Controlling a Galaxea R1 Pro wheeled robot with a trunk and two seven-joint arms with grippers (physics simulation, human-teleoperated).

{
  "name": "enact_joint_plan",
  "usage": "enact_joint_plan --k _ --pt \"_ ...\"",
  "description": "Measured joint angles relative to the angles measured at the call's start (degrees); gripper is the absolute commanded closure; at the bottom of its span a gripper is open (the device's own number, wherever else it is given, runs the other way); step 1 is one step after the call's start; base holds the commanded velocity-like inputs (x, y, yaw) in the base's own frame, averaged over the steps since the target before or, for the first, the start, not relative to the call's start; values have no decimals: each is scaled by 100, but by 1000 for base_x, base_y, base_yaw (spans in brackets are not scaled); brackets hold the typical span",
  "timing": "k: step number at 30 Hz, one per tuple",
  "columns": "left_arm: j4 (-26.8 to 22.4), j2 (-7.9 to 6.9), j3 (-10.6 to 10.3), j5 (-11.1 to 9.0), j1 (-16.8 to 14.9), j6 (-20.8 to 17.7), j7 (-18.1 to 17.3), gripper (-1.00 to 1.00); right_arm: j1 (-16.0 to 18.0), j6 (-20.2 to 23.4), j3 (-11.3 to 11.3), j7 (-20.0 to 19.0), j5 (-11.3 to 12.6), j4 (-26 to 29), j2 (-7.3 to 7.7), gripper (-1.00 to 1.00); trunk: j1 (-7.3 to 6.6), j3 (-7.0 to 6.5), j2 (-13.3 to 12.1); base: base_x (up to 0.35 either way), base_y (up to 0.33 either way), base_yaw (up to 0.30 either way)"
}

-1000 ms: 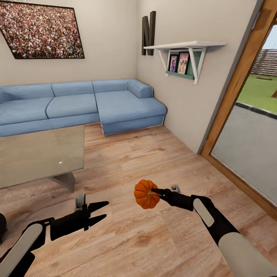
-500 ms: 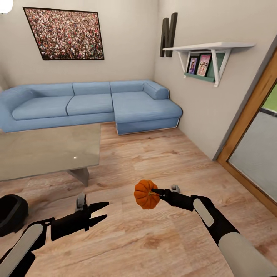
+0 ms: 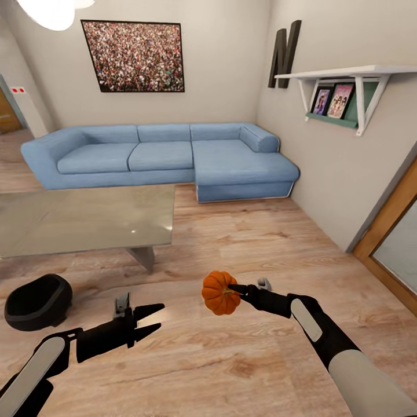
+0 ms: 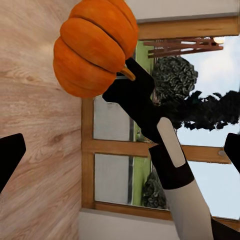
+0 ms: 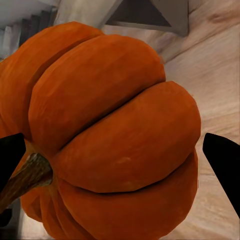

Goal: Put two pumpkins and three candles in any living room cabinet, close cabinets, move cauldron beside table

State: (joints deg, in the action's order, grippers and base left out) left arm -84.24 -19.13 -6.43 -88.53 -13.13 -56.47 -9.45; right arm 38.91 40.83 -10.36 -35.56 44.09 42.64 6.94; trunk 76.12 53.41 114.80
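**Pumpkin in hand, view swinging left across the living room**

Over the last second the whole head view has slid sideways: the sofa point(image 3: 168, 159) and the framed crowd picture point(image 3: 134, 56) have drifted toward the middle, the glass door has nearly left at the right, and the cauldron point(image 3: 37, 302) has come into sight on the floor just off the near corner of the table point(image 3: 87, 220); that reads as the camera turning with the robot, not the furniture moving; both arms keep the same place in the picture, so the carry posture has been kept through the turn; my judgement is that the robot is turning to look for the cabinet, which is not among the things seen here, so the pumpkin is not yet stowed

The right tool point(image 3: 231, 291) is closed on the pumpkin point(image 3: 219, 292), pinching it at the stem end, as the left wrist view shows; the pumpkin hangs in the air over the wooden floor, in front of the robot, well apart from table and cauldron; the right arm reaches forward and inward, forearm low, wrist roughly level

The left tool point(image 3: 155, 319) has its fingers spread and holds nothing; its arm is likewise stretched forward and low, pointing toward the right arm
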Motion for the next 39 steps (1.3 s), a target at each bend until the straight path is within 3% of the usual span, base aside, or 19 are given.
enact_joint_plan --k 27,39 --pt "-1 0 -5 -3 0 0 2 -100 0 -1 -14 54 -8 -1 -5 100 1 -83 0 -115 95 253" --pt "0 45 -17 -1 0 0 0 -100 0 0 -26 75 -106 0 -14 100 0 -118 0 -16 15 253"
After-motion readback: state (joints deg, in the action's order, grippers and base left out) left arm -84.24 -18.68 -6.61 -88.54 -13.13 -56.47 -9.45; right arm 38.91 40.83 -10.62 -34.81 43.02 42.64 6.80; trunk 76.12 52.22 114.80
